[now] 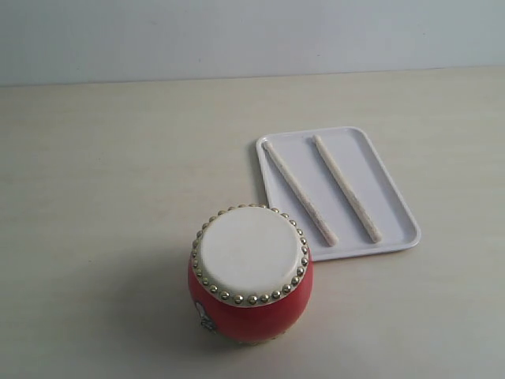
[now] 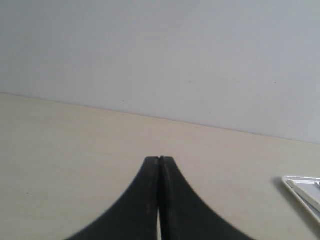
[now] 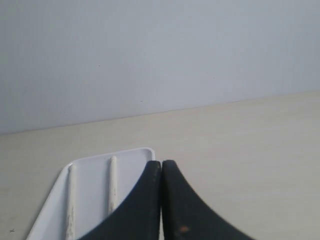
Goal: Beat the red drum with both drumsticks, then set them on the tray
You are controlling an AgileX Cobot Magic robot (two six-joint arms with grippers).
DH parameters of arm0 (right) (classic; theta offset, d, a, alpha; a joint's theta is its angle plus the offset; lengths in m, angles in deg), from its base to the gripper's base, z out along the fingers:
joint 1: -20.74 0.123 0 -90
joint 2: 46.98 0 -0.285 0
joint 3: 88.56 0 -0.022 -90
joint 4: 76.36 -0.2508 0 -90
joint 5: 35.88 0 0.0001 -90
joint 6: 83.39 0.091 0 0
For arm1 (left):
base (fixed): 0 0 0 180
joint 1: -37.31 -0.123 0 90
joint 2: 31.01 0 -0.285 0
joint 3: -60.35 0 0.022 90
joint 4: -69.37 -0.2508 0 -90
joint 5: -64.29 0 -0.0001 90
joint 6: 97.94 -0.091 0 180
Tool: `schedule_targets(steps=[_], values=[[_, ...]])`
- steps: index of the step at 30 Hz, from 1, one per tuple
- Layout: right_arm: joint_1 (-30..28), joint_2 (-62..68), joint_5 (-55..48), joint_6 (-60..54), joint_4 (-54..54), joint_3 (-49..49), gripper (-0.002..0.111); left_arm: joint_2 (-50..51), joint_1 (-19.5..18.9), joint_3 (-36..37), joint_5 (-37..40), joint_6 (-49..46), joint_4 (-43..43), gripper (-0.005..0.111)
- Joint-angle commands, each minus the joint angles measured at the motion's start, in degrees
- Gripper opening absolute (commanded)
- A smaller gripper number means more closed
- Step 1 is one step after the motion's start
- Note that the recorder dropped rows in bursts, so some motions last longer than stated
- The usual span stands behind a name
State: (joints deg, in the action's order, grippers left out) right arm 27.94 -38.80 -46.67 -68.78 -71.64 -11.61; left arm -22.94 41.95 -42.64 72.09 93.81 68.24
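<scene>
The red drum (image 1: 250, 276) stands upright near the front of the table, its cream skin ringed with brass studs. Behind it to the right lies the white tray (image 1: 394, 201), with both drumsticks side by side on it: one (image 1: 300, 192) nearer the drum, the other (image 1: 346, 188) to its right. Neither arm shows in the exterior view. My left gripper (image 2: 159, 159) is shut with nothing in it, over bare table, with a tray corner (image 2: 300, 187) at the edge of its view. My right gripper (image 3: 161, 163) is shut and empty, near the tray (image 3: 92, 175) and its two sticks (image 3: 113, 185) (image 3: 70, 200).
A pale wooden tabletop (image 1: 118, 181) runs back to a plain light wall (image 1: 237, 35). Nothing else stands on it.
</scene>
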Motion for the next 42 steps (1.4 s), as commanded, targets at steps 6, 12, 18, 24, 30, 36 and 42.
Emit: schedule_targets(steps=[6,12,18,24,30,36,42], values=[[-0.3,-0.4,-0.4,2.0,1.7,0.3,0.0,-0.3,-0.1,0.2,-0.4,0.5,0.3,0.0],[-0.3,-0.4,0.2,2.1,-0.2,0.3,0.0,-0.3,-0.1,0.2,-0.4,0.5,0.3,0.0],[-0.3,-0.4,0.2,2.1,-0.2,0.3,0.0,-0.3,-0.1,0.2,-0.4,0.5,0.3,0.0],[-0.3,-0.4,0.2,2.1,0.0,0.3,0.0,-0.3,-0.1,0.2,-0.4,0.5,0.3,0.0],[-0.3,-0.4,0.2,2.1,0.0,0.3,0.0,-0.3,-0.1,0.2,-0.4,0.5,0.3,0.0],[-0.3,-0.4,0.2,2.1,0.0,0.3,0.0,-0.3,-0.1,0.2,-0.4,0.5,0.3,0.0],[-0.3,-0.4,0.2,2.1,0.0,0.3,0.0,-0.3,-0.1,0.2,-0.4,0.5,0.3,0.0]])
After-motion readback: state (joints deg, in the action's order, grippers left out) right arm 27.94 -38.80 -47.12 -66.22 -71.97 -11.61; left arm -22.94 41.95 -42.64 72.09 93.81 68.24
